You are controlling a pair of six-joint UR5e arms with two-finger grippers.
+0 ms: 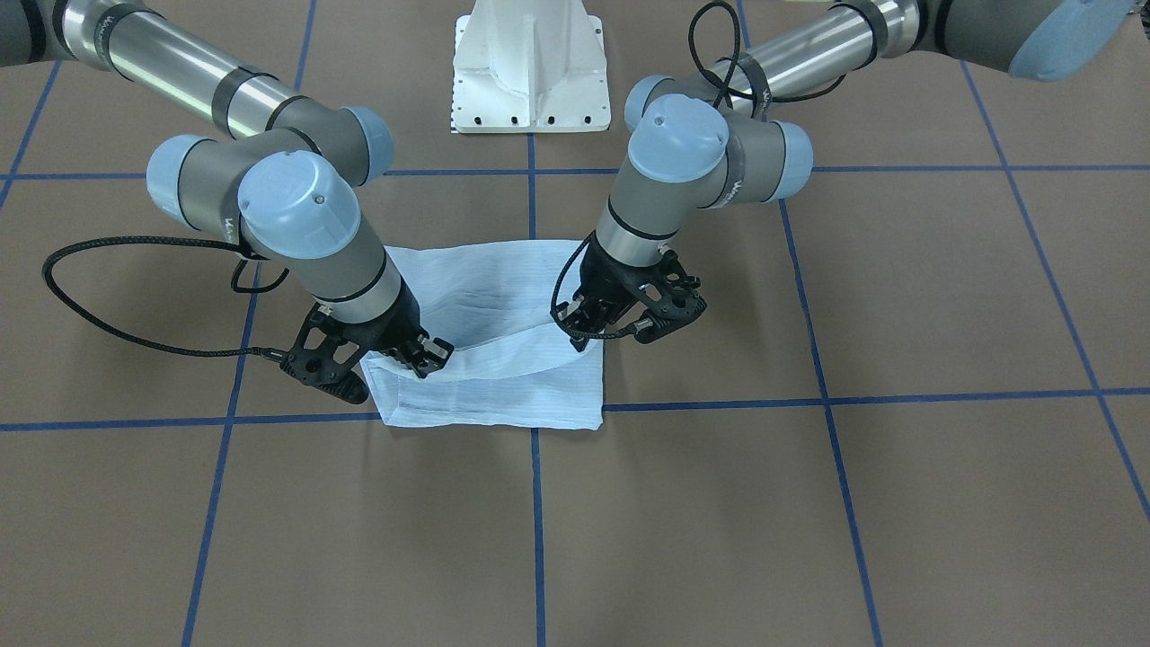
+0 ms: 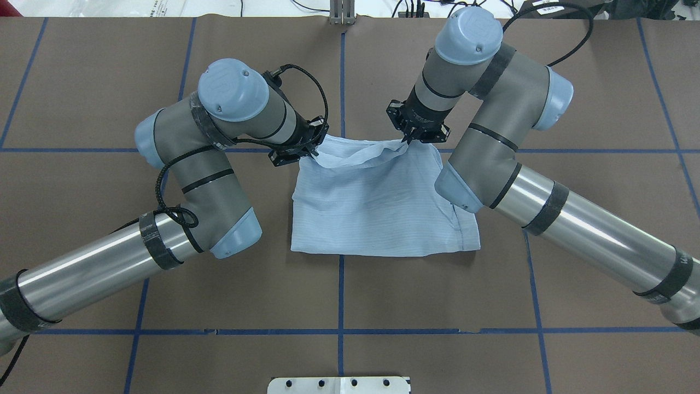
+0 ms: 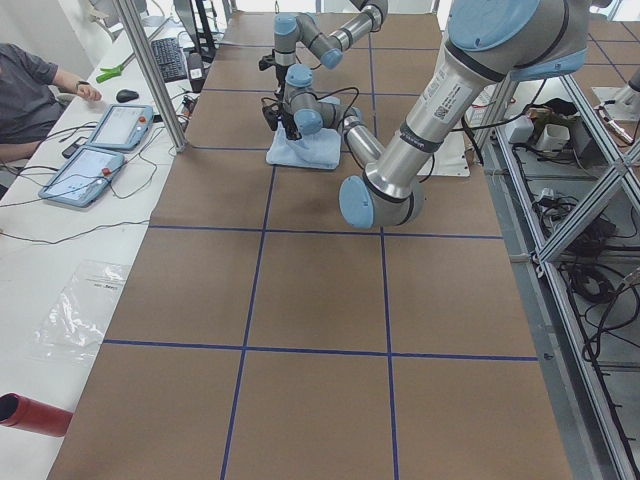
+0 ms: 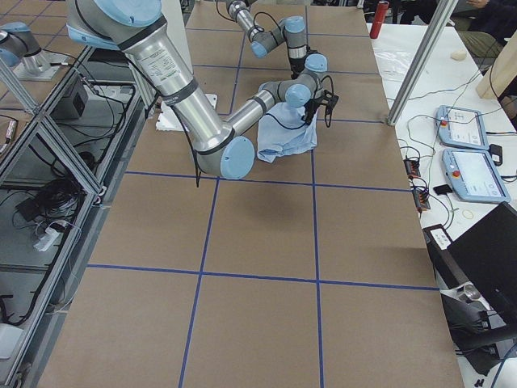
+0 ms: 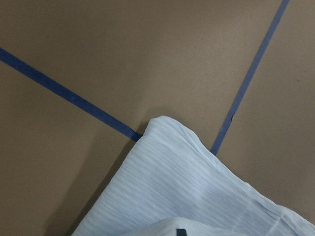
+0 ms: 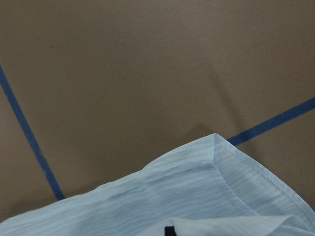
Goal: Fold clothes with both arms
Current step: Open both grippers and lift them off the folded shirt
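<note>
Left gripper (image 2: 313,151) and right gripper (image 2: 407,141) each pinch closed on a corner of the shirt (image 2: 377,213), lying mid-table (already partly folded). Best lower both corners level onto the far hem, edge taut, so the fold lands square.

The right arm (image 2: 492,148) hides the shirt's (image 2: 377,202) 3 o'clock edge overhead. Both wrist views cut the shirt off at 6 o'clock.

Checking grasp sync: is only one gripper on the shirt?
No, the left gripper and right gripper each pinch the shirt at its raised edge.
</note>
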